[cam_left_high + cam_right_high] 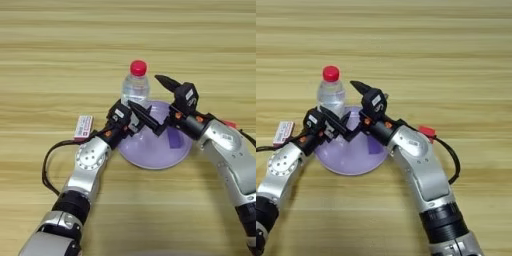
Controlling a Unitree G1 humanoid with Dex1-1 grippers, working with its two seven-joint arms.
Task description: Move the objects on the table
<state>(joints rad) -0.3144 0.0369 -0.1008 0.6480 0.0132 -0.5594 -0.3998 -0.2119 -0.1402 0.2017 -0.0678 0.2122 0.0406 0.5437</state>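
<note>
We see a clear water bottle (135, 86) with a red cap (138, 67) held upright by the left gripper at the far rim of a round lilac plate (150, 152), which lies on a wide wooden table (60, 50). The bottle sits between the left gripper's fingers.

The right gripper (150, 102) reaches in over the plate with its two black fingers spread wide and holding nothing: one finger (167, 82) points just right of the bottle, and the other (145, 116) stretches low across the plate in front of the bottle's base.

The left gripper (131, 119) sits at the plate's left rim, close to the bottle's base and touching or nearly touching the right gripper's lower finger. We cannot tell whether its fingers are spread or closed.

A small flat white pack (83, 126) with red edges lies on the table just left of the left gripper, apart from the plate. A small red cube (427, 131) peeks out beside the right forearm, on its outer side.

Beyond the bottle, bare planks run to the far edge, and the table is open on both sides.
</note>
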